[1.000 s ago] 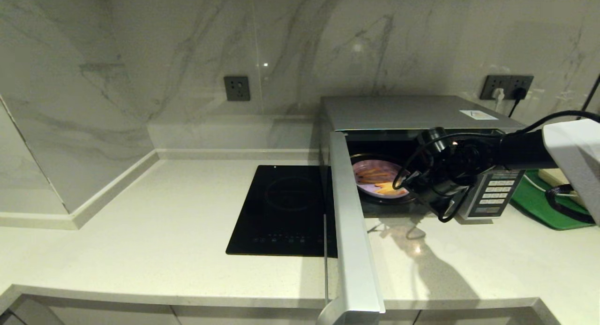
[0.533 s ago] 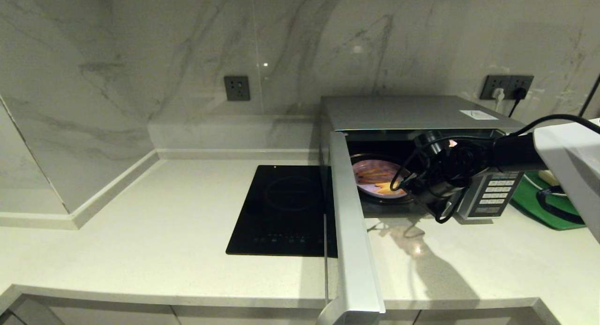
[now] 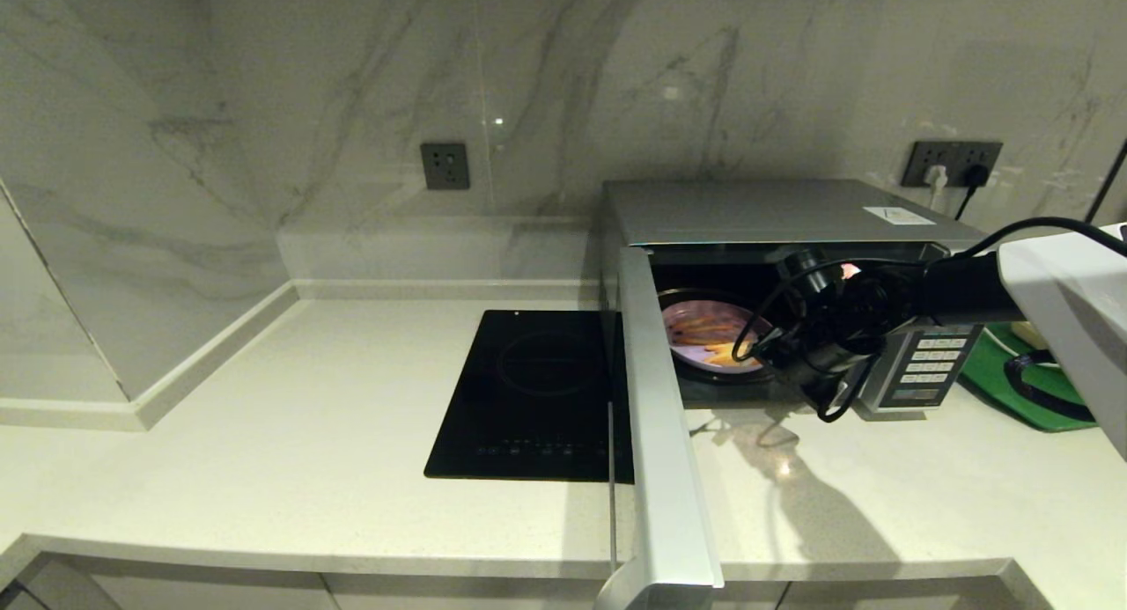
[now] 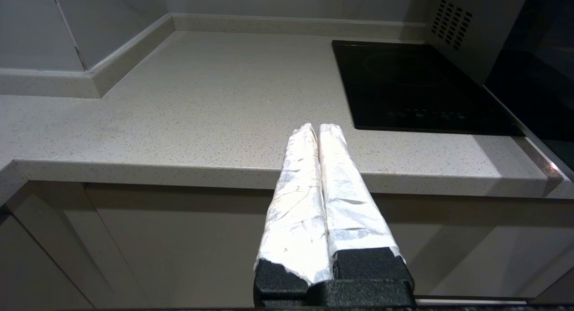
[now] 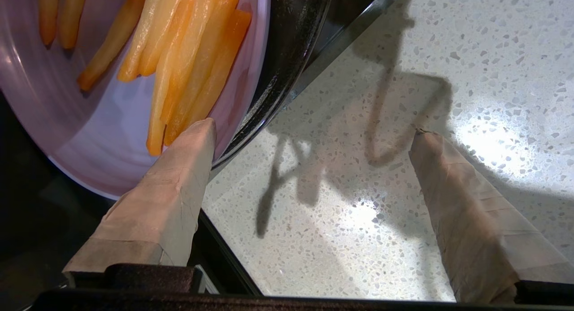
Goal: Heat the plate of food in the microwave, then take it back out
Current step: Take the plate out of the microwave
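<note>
The silver microwave (image 3: 766,209) stands at the right of the counter with its door (image 3: 656,416) swung wide open toward me. Inside, on the dark turntable (image 5: 291,55), lies the lavender plate (image 3: 704,337) of orange-yellow sticks (image 5: 188,68). My right arm (image 3: 960,289) reaches across the oven's front opening. My right gripper (image 5: 316,127) is open wide and holds nothing. One of its fingers (image 5: 179,181) hangs over the plate's near rim (image 5: 89,136); the other is above the countertop. My left gripper (image 4: 317,127) is shut and empty, parked higher than the counter's front edge.
A flat black hob (image 3: 537,390) is set into the counter left of the open door. The oven's keypad panel (image 3: 929,363) sits behind my right wrist. A green tray (image 3: 1012,381) lies at the far right. Wall sockets (image 3: 955,161) are behind the oven.
My right arm has barely moved. The plate and door have not moved, and the right gripper has stayed open.
</note>
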